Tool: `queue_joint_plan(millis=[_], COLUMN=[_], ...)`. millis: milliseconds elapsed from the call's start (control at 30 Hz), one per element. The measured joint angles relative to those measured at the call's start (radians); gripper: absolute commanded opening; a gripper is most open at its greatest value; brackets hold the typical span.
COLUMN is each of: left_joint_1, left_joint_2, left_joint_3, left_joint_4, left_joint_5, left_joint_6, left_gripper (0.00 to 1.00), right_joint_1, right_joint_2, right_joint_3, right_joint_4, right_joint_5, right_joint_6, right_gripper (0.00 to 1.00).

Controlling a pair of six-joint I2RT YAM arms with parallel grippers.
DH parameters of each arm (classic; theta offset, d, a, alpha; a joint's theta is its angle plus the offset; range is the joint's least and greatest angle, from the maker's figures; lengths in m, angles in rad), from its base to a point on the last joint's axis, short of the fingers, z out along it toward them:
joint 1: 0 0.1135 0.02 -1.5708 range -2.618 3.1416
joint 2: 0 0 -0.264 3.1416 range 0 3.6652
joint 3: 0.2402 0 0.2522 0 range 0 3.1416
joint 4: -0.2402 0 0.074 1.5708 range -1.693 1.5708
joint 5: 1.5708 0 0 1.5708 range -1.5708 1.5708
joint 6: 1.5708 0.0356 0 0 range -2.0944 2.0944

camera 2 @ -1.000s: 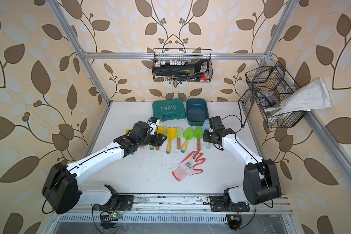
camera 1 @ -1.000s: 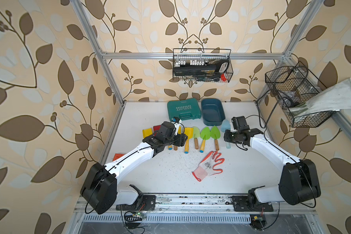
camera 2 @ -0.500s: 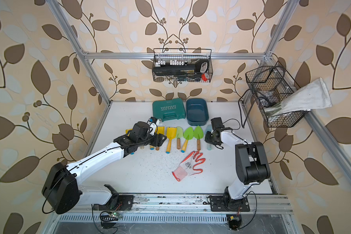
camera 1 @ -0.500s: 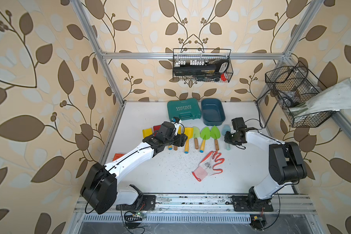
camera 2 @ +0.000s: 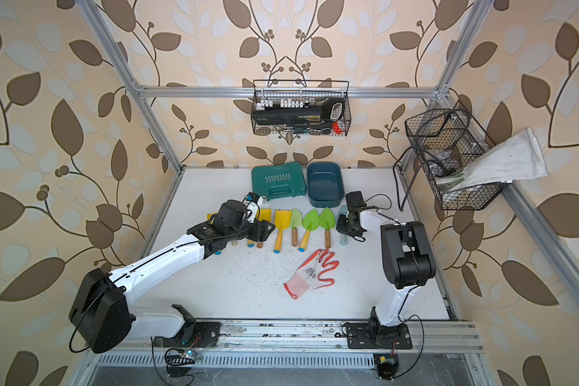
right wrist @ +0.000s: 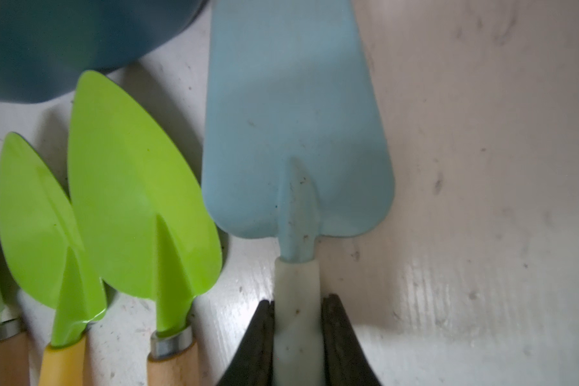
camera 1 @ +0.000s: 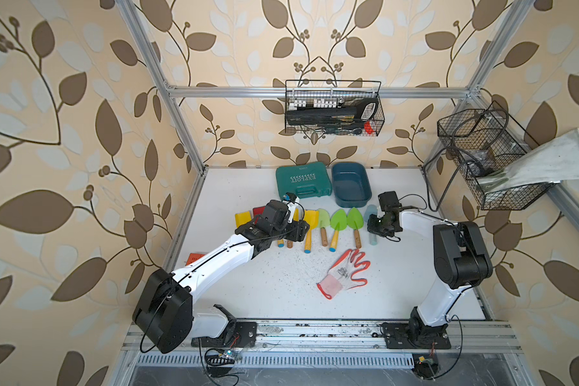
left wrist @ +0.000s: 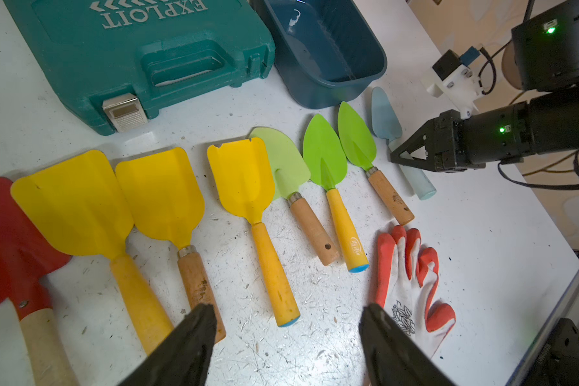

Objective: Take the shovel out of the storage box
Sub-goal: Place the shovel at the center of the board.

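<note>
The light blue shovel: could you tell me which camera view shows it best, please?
The right wrist view: the light blue shovel fills it, handle between the jaws of the right gripper. Both top views show it small, handle partly hidden by that gripper; the left wrist view shows it larger than they do.

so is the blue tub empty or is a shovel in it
Empty: the storage box shows only bare floor in both top views. The light blue shovel lies on the table just outside it.

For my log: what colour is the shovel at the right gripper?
Shovel: pale blue blade, whitish handle; best in the right wrist view.
</note>
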Motion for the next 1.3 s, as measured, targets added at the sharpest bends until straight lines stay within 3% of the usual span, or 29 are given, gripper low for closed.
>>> queue_joint_plan(millis=[233, 367, 400, 433, 600, 967, 1200, 1300], left_joint_1=[0.0, 0.0, 0.0, 0.0, 0.0, 0.031, 0.103, 0.185], left_joint_2=[0.0, 0.0, 0.0, 0.0, -0.008, -0.087, -0.233, -0.228], left_joint_3=[0.0, 0.0, 0.0, 0.0, 0.0, -0.045, -0.279, -0.322], left_joint_4=[-0.005, -0.007, -0.009, -0.01, -0.021, -0.001, 0.184, 0.259], left_joint_5=[-0.005, -0.016, -0.029, -0.037, -0.111, -0.311, -0.572, -0.592], left_joint_6=[0.0, 0.0, 0.002, 0.008, 0.003, 0.045, 0.271, 0.351], left_gripper=[0.75, 0.78, 0.97, 0.99, 0.99, 0.99, 0.99, 0.99], right_joint_1=[0.009, 0.028, 0.034, 0.038, 0.043, 0.043, 0.043, 0.043], right_joint_2=[-0.017, -0.109, -0.149, -0.193, -0.348, -0.451, -0.511, -0.488], right_joint_3=[-0.003, -0.043, -0.063, -0.083, -0.156, -0.322, -0.502, -0.533], right_joint_4=[0.006, 0.025, 0.039, 0.055, 0.133, 0.301, 0.558, 0.622], right_joint_5=[0.037, 0.066, 0.077, 0.088, 0.134, 0.257, 0.341, 0.35], right_joint_6=[-0.006, -0.018, -0.022, -0.027, -0.047, -0.153, -0.296, -0.345], right_gripper=[0.5, 0.67, 0.98, 0.99, 0.99, 0.99, 0.99, 0.99])
